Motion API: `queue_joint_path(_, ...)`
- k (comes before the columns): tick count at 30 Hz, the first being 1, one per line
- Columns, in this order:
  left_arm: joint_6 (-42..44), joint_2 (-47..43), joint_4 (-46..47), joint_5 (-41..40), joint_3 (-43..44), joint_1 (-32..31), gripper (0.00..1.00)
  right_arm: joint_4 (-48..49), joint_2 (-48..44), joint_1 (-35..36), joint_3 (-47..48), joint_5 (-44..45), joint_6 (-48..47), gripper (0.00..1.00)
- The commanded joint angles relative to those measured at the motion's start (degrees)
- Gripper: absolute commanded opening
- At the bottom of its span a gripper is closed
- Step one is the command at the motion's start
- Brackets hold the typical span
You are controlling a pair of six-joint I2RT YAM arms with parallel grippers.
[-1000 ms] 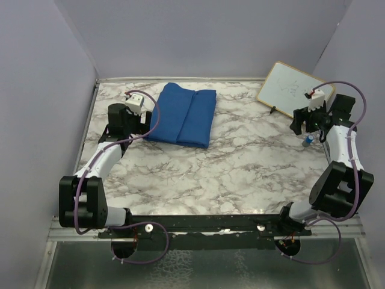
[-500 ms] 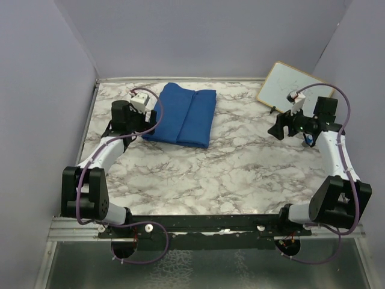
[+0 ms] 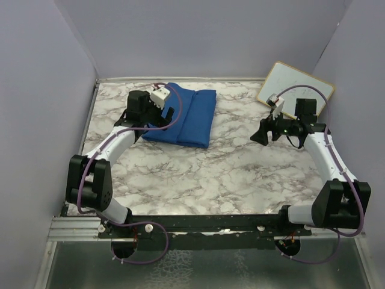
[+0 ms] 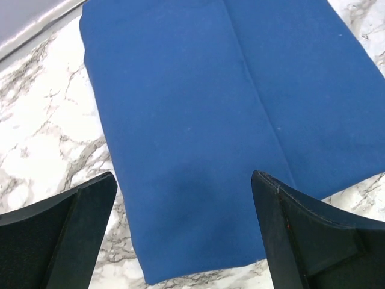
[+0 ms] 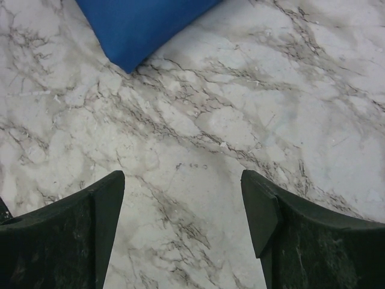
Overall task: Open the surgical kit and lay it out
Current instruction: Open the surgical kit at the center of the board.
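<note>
The surgical kit is a folded royal-blue cloth bundle lying at the back of the marble table, left of centre. Its wrap is closed, so nothing inside shows. My left gripper hovers over the bundle's left half, jaws wide open and empty. In the left wrist view the blue cloth fills the space ahead of the left gripper. My right gripper is open above bare marble to the right of the bundle. The right wrist view shows the right gripper open over marble, with a corner of the blue cloth ahead at upper left.
A wood-framed whiteboard leans at the back right, just behind the right arm. Lilac walls close in the table on three sides. A metal rail runs along the table's left edge.
The left gripper swung right from beside the bundle to over its left half. The right gripper moved left and forward from the whiteboard toward the table's middle, its jaws narrowing slightly.
</note>
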Motion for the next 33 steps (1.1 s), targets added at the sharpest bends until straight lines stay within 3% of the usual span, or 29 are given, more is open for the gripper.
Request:
queue_joint_path(1,3.72,2.57,-1.12,-0.09,3.56,-2.13,0.98,0.03,0.46,2.42,1.81,-1.49,2.38,0.78)
queue_joint_path(12,-6.32,10.82,-0.14,-3.85,11.28,-2.57,0.98,3.73,2.66,6.15,0.27,1.11,4.02,0.76)
queue_joint_path(19,-12.73,16.71,-0.14,-2.27,15.81,2.28,0.98,15.26,4.15,8.90,-0.28,-0.26,12.36,0.76)
queue_joint_path(28,-19.98,23.98,0.34,-1.36,20.95,5.74,0.96,31.93,14.51,17.45,3.82,0.61,25.97,0.79)
queue_joint_path(33,-23.34,25.31,1.38,-0.95,19.98,6.19,0.96,33.20,23.29,22.85,9.60,5.80,29.34,0.80)
